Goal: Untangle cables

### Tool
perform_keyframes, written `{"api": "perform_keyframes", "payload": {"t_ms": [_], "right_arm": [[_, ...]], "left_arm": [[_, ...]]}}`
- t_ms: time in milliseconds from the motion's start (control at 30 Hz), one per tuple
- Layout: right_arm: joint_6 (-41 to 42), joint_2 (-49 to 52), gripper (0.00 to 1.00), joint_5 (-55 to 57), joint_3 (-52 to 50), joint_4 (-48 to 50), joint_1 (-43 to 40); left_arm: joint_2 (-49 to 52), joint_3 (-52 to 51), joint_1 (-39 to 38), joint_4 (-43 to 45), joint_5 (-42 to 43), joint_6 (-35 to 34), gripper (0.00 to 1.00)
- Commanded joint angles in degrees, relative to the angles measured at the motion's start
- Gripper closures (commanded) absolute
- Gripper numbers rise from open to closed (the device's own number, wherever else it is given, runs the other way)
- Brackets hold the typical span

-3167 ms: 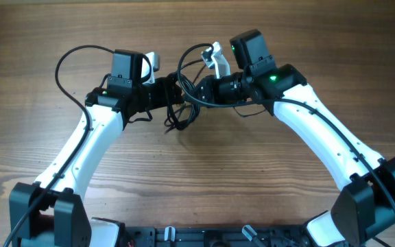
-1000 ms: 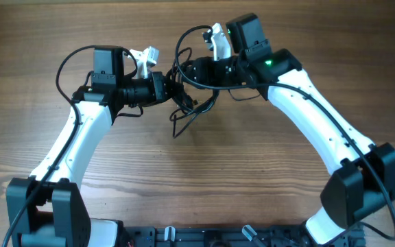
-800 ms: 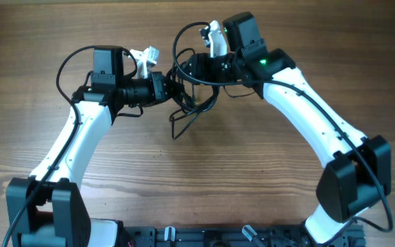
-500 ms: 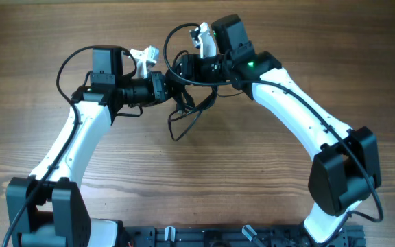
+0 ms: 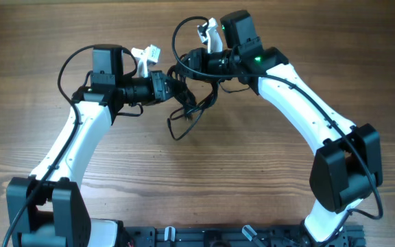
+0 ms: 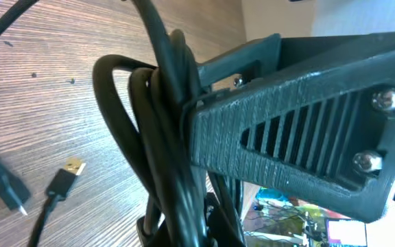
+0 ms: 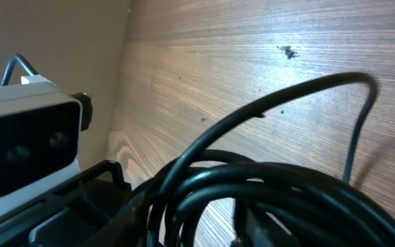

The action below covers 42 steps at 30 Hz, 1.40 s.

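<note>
cables (image 5: pixel 187 103) | thin black cords, bunched in one tangle | raised, loops hanging | two plug ends (image 6: pixel 67 170) hanging in the air

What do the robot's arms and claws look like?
The left arm and right arm have smooth white shells with chunky black joints. A black wire loops off the left one, and the right one glows with a little green light. A small white camera sits on each wrist. The left claw has dark grey fingers with ridges and silver screws.

Left arm (image 5: pixel 81 134) and right arm (image 5: pixel 300 101) angled inward, left fingers (image 6: pixel 286 120) clamped.
</note>
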Motion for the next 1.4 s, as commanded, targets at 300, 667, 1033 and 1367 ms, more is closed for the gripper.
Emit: {"api": "perform_keyframes", "payload": {"t_ms": [300, 667, 1033, 1367], "right_arm": [[0.66, 2.21, 0.94, 6.05, 0.31, -1.7, -2.36], [-7.98, -1.46, 0.96, 1.16, 0.33, -6.4, -4.72], [-7.91, -9.33, 0.96, -5.31, 0.33, -9.57, -4.72], [-8.13, -13.4, 0.96, -10.99, 0.33, -14.49, -4.72]], "left_arm": [[-1.27, 0.52, -0.22, 1.09, 6.21, 0.74, 0.87], [-1.27, 0.52, -0.28, 1.36, -3.63, 0.72, 0.64], [-1.14, 0.5, -5.57, -2.71, -20.85, 0.7, 0.62], [0.02, 0.5, -7.41, 0.37, -22.34, -1.88, 0.61]]}}
